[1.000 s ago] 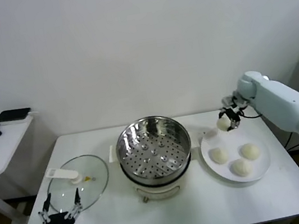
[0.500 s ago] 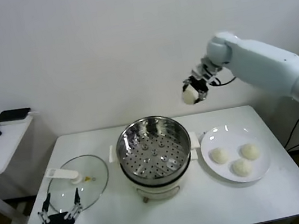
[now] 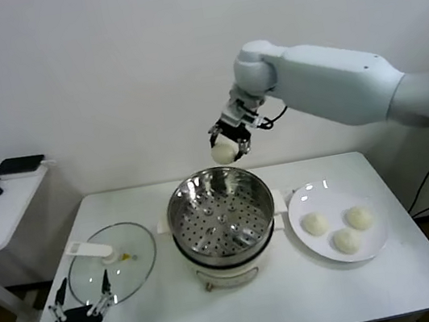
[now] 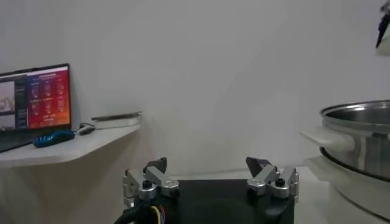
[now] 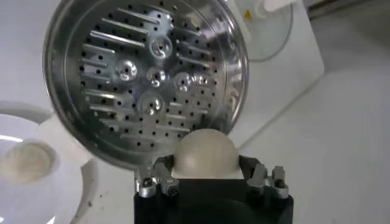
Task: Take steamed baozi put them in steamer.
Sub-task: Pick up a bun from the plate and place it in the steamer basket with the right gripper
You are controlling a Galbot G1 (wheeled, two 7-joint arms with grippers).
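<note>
Right tool (image 3: 225, 148) grips one baozi (image 3: 223, 152) in the air above the steamer's (image 3: 220, 209) far rim, mid-carry, so next it should come forward and down over the basket, then release; left tool (image 3: 80, 304) waits open, well off.

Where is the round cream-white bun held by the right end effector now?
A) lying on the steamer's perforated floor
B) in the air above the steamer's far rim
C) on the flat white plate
B: the right end effector grips the round cream-white bun clear above the shiny steel steamer basket.
</note>
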